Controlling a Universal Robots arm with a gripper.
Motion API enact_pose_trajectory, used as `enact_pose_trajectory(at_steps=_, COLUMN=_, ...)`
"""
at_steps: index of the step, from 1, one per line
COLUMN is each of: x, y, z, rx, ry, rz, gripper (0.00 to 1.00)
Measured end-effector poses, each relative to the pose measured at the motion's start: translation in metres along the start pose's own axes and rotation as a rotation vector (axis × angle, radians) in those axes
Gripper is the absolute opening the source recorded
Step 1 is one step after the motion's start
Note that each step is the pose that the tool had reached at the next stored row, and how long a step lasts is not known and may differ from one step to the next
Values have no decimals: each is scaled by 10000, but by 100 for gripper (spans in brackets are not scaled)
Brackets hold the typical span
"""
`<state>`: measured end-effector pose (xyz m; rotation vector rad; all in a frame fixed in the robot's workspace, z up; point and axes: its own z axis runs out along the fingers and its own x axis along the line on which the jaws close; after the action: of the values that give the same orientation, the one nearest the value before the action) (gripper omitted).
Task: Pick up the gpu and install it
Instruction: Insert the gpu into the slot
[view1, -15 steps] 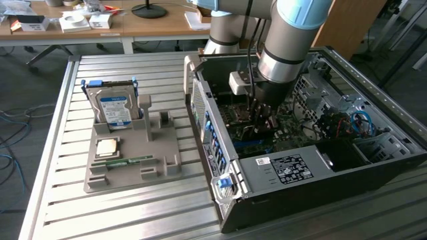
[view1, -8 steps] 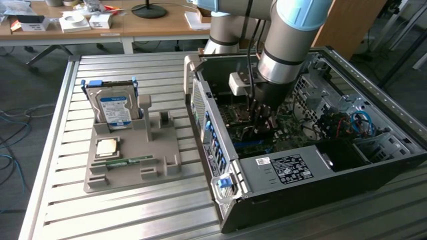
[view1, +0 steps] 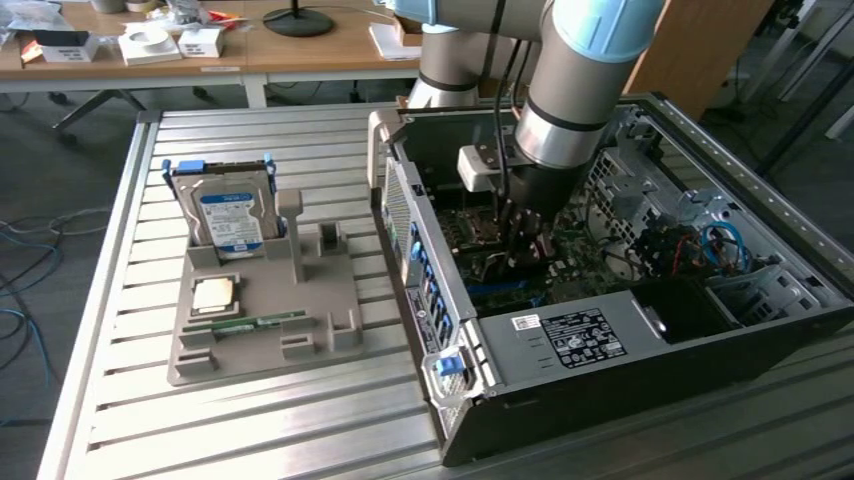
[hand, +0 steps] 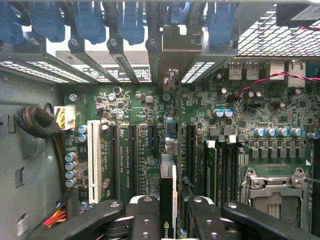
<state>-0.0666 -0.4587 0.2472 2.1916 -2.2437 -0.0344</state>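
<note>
While the gripper (hand: 167, 220) pinches the gpu (hand: 168, 200) edge-on between its black fingers (hand: 145, 220) at the bottom centre of the wrist frame, the card stands over the green motherboard (hand: 150, 125), above the dark slots near the white slot (hand: 93, 152). Farther up, the blue clips (hand: 130, 22) line the top edge. In the exterior frame's centre the arm (view1: 574, 90) reaches into the open case (view1: 561, 340); the tray (view1: 260, 310) with the hard drive (view1: 230, 215) lies at left.
</note>
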Motion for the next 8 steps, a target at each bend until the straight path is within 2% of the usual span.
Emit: enact_pose_trajectory(at_steps=8, x=0, y=1, z=4, rx=0, ry=0, rz=2, gripper=26)
